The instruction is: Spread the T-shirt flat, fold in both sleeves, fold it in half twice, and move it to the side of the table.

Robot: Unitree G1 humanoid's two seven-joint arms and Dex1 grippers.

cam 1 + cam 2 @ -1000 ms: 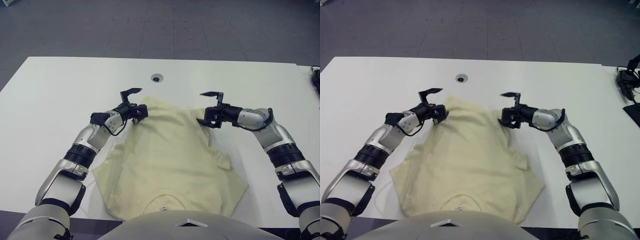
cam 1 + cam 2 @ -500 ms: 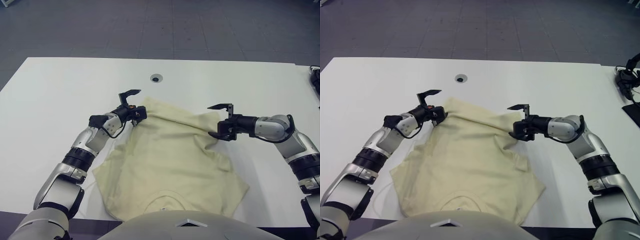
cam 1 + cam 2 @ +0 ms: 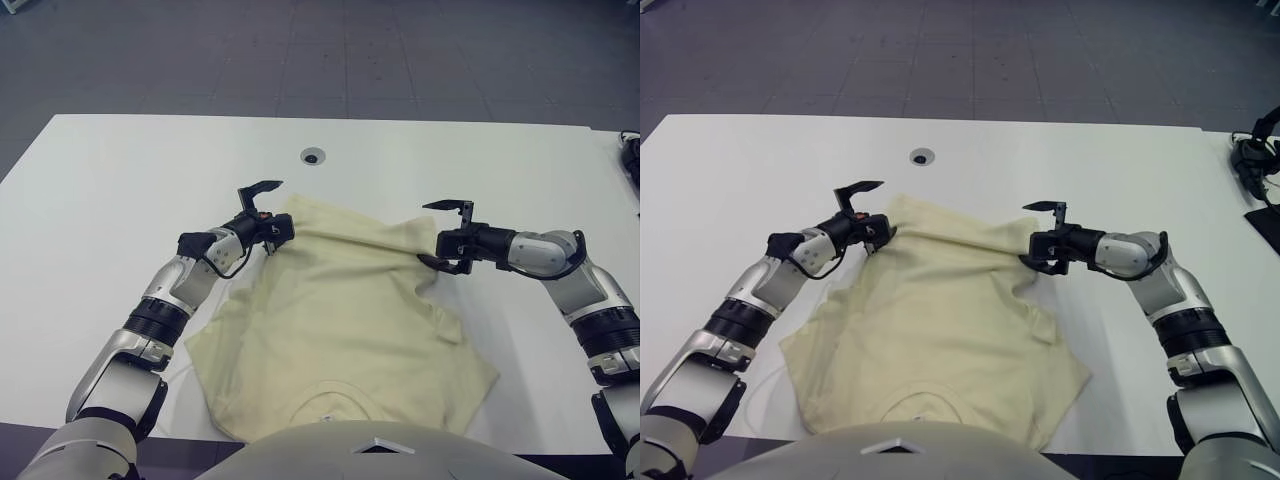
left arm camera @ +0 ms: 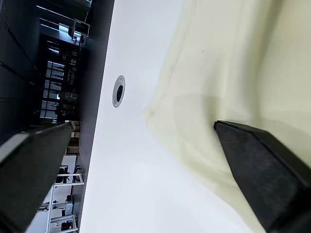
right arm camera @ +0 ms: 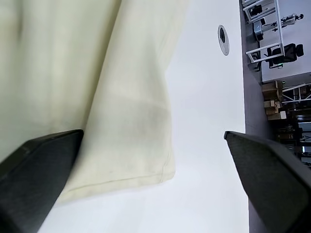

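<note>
The left gripper (image 3: 276, 212) and right gripper (image 3: 430, 232) both have their 2 fingers apart, each straddling a far hem corner of the pale T-shirt (image 3: 340, 330). I judge this sets up a pinch on both corners so the hem can be drawn out toward the far edge of the table (image 3: 120, 180). The shirt lies rumpled at the middle of the near edge, collar nearest the robot, and it is hard to tell whether the lower fingers sit under the cloth.

It looks like a lab or office workroom: a white table (image 3: 120, 180) with a cable grommet (image 3: 314, 156) stands on grey tiled floor (image 3: 300, 50); beyond the table are metal racks (image 5: 265, 14), a chair (image 5: 287, 50) and boxes (image 5: 272, 90).
</note>
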